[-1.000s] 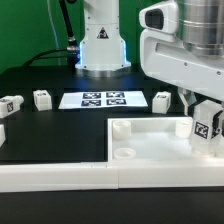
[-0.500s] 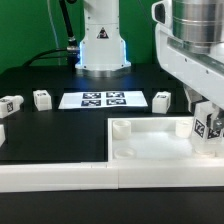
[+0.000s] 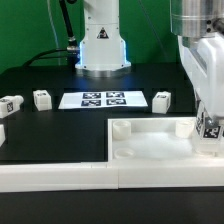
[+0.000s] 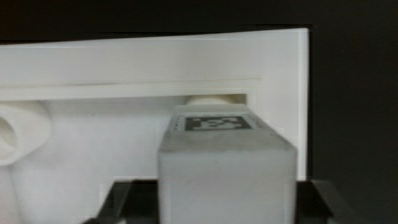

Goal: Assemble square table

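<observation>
Now, the gripper (image 3: 209, 122) clamps one leg (image 4: 222, 150) upright at a corner of the single tabletop (image 3: 150, 152). Three other legs (image 3: 41, 98) stand loose near the one marker board (image 3: 105, 99).

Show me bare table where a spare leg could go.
Bare black table between the marker board, the tabletop and the front wall. Crowded at the exterior view's right, where the jaws hold a leg by the tabletop's corner.
</observation>
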